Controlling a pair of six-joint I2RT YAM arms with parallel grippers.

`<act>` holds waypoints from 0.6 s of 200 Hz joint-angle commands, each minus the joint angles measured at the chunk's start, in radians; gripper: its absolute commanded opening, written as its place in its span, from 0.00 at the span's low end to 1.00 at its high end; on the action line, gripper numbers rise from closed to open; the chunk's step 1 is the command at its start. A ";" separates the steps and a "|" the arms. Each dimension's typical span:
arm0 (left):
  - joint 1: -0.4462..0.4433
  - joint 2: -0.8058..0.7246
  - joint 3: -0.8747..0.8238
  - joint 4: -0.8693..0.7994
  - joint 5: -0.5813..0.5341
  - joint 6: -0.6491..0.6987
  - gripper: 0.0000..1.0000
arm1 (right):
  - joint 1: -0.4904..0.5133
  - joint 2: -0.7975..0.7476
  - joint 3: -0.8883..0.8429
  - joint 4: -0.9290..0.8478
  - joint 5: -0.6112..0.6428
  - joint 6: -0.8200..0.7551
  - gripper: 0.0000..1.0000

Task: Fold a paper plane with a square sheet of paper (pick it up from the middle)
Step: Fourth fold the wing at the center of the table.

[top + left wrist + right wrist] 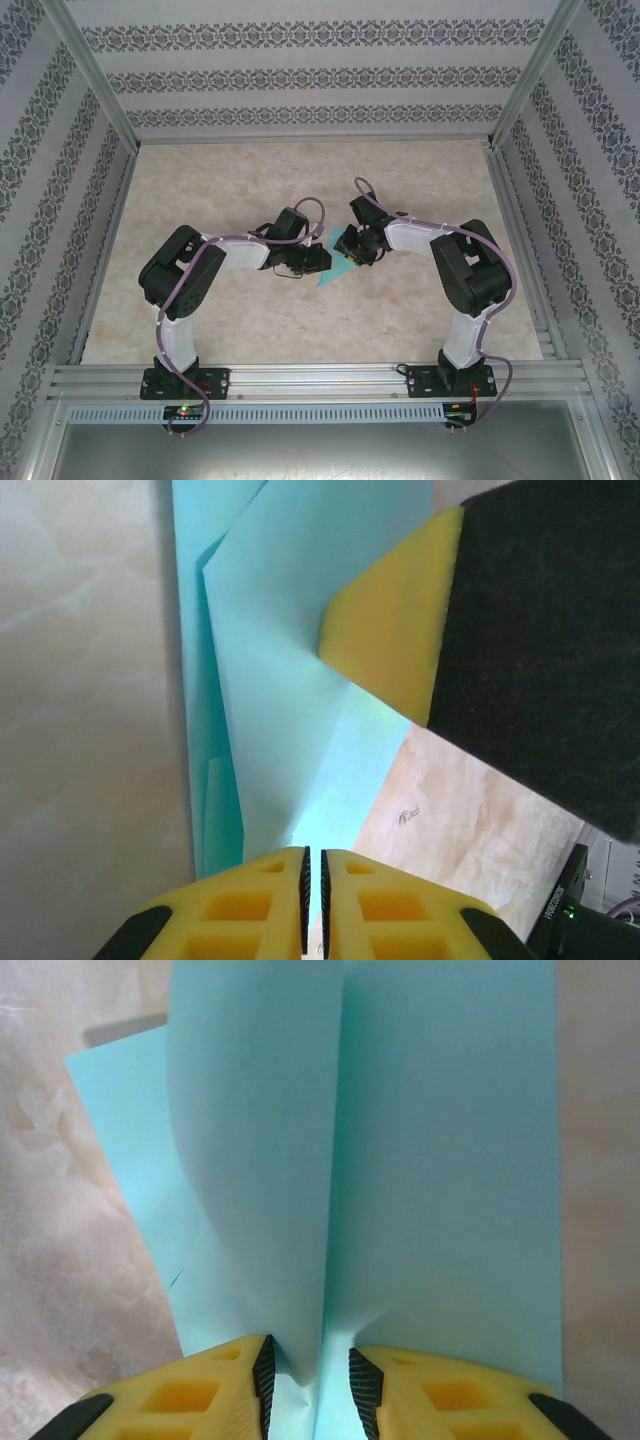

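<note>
On the table (pixel 220 190) lies turquoise paper (pixel 327 268) (creased), left gripper (pixel 313 905) slightly open just over it, right gripper (pixel 308 1385) with jaws spread astride a fold.

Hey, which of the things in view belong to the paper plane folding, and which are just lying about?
Job: turquoise paper, left end effector slightly open just over it, right end effector straddling its fold.
Just surroundings: table, patterned walls, metal rail.

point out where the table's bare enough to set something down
Crowded: the middle, where the left gripper and right gripper meet at the paper. Bare: the far half of the table, from them to the back wall, and the near strip between the paper and the front rail.
</note>
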 commanded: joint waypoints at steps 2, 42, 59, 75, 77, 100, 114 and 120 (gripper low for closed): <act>-0.009 0.012 0.022 -0.051 -0.022 0.021 0.15 | 0.013 0.159 -0.089 -0.185 0.150 0.011 0.33; -0.007 0.009 0.024 -0.070 -0.048 0.025 0.14 | 0.014 0.176 -0.089 -0.188 0.155 0.010 0.32; -0.007 0.009 0.026 -0.074 -0.053 0.024 0.14 | 0.015 0.182 -0.089 -0.190 0.159 0.011 0.32; -0.007 0.010 0.025 -0.080 -0.063 0.025 0.13 | 0.014 0.188 -0.088 -0.188 0.156 0.009 0.32; -0.007 0.009 0.025 -0.079 -0.064 0.024 0.13 | 0.014 0.189 -0.088 -0.187 0.156 0.008 0.33; -0.006 0.004 0.025 -0.082 -0.074 0.026 0.12 | 0.015 0.196 -0.088 -0.181 0.148 0.001 0.35; -0.005 0.004 0.026 -0.086 -0.078 0.026 0.11 | 0.016 0.203 -0.088 -0.179 0.144 0.002 0.36; -0.006 0.003 0.026 -0.086 -0.079 0.027 0.11 | 0.015 0.206 -0.087 -0.179 0.143 0.002 0.36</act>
